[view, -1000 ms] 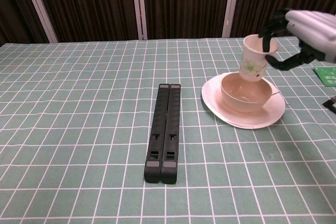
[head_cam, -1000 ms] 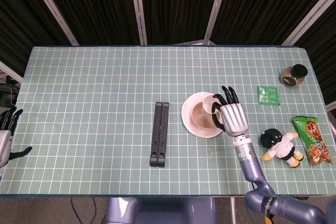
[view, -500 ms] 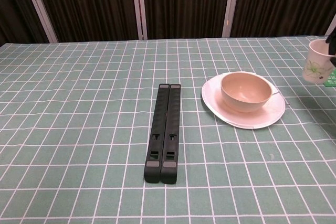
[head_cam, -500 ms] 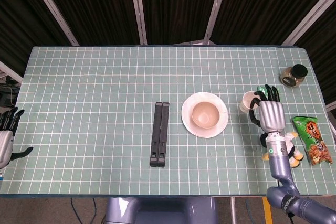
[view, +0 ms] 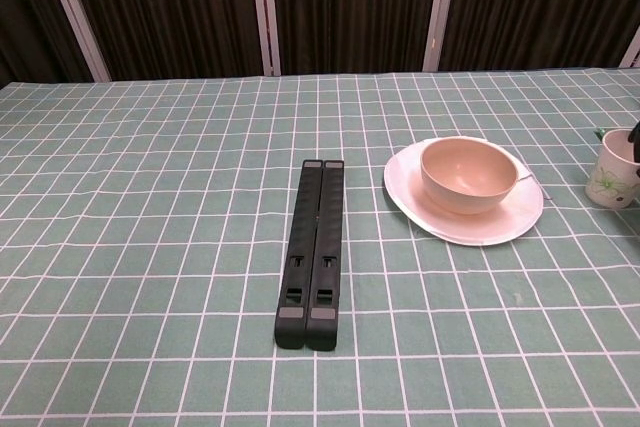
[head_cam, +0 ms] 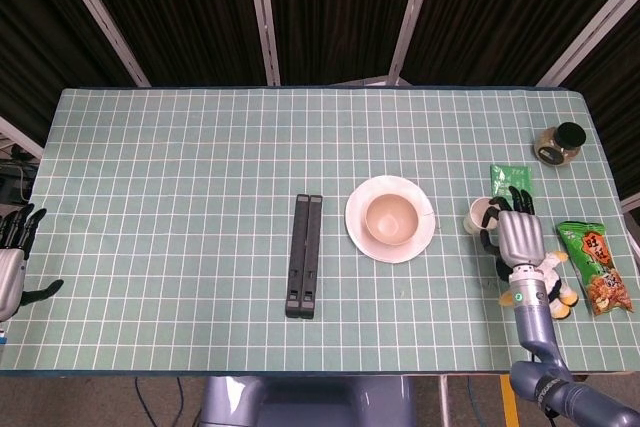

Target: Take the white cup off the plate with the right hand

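Note:
The white cup [head_cam: 481, 215] with a green print [view: 612, 173] is upright, right of the pink plate [head_cam: 358, 232] and down at table level; whether it touches the table I cannot tell. My right hand [head_cam: 518, 238] holds the cup from its right side, with fingers wrapped around it. In the chest view only a dark fingertip shows at the right edge beside the cup. On the plate [view: 450, 230] stands a pink bowl [head_cam: 392, 218]. My left hand [head_cam: 12, 259] hangs at the far left off the table's edge, fingers spread and holding nothing.
A black double bar [head_cam: 305, 255] lies left of the plate. Around the right hand are a green packet [head_cam: 511, 180], a dark-lidded jar [head_cam: 560, 142], a plush toy [head_cam: 545, 282] and a green snack bag [head_cam: 597, 267].
My right hand carried the cup from above the bowl to the right, off the plate, then lowered it toward the table near the green packet. The left hand stayed put.

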{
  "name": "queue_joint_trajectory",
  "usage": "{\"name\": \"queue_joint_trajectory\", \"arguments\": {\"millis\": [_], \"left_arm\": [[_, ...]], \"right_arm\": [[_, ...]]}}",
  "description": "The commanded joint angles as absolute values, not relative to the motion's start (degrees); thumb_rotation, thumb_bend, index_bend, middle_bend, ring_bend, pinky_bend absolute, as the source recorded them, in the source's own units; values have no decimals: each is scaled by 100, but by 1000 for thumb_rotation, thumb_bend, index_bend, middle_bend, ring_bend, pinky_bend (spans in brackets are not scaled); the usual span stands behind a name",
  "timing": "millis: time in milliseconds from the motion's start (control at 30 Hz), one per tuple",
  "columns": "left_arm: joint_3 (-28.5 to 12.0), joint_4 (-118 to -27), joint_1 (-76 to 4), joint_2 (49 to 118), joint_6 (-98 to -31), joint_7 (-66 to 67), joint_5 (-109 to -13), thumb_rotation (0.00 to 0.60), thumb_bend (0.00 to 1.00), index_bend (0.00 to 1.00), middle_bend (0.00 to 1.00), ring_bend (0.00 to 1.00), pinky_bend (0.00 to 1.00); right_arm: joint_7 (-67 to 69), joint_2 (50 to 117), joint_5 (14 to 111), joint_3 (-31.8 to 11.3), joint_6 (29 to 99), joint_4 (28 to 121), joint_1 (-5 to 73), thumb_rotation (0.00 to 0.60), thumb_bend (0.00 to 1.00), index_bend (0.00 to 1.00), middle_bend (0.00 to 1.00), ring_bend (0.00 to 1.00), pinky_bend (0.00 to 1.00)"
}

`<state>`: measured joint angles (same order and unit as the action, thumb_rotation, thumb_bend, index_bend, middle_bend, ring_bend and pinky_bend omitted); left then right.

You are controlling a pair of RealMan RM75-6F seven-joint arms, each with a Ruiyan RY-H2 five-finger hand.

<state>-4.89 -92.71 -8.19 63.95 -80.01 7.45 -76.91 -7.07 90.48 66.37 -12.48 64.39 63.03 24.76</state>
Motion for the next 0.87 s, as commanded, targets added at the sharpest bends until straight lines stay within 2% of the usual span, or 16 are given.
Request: {"name": "queue_joint_trajectory", "arguments": {"millis": [33, 100, 167, 267, 467, 600, 700, 867], "left_arm": [[-488, -9261, -818, 6393, -8004, 728, -7700, 600, 19, 0, 0, 0, 0], [-488, -9256, -818, 6395, -8003, 726, -7701, 600, 18, 0, 0, 0, 0], [-486, -9258, -818, 6394, -8001, 727, -7703, 600, 19, 0, 0, 0, 0], [-483, -9264, -815, 6390, -8006, 727, -7710, 600, 20, 0, 0, 0, 0], [-476, -9256, -811, 6389, -7991, 726, -7697, 600, 19, 0, 0, 0, 0], [-449, -9221, -842, 6397, -7914, 718, -7723, 600, 19, 0, 0, 0, 0], [-421, -9163, -869, 6402, -7851, 690, -7761, 600, 17, 0, 0, 0, 0], [-407, -9122, -879, 6432, -7854, 697, -7803, 600, 12, 0, 0, 0, 0]], "right_arm": [[-695, 8942, 6651, -1239, 6432, 6470, 2443, 600, 287, 434, 83, 0, 0], [-718, 8859, 6680, -1244, 6487, 6613, 2422, 600, 263, 257, 13, 0, 0], [-784, 8710, 6734, -1253, 6609, 6873, 2379, 600, 243, 136, 0, 0, 0], [-839, 8482, 6878, -1271, 6891, 7246, 2293, 600, 222, 26, 0, 0, 0], [-829, 8015, 7238, -1053, 7344, 7860, 1971, 600, 203, 0, 0, 0, 0], [-637, 7797, 7741, -681, 7727, 7925, 1663, 600, 187, 0, 0, 0, 0], [-485, 7671, 8014, -445, 7927, 7894, 1455, 600, 131, 0, 0, 0, 0], [-397, 7479, 8236, -299, 8106, 7941, 1283, 600, 90, 0, 0, 0, 0]]}}
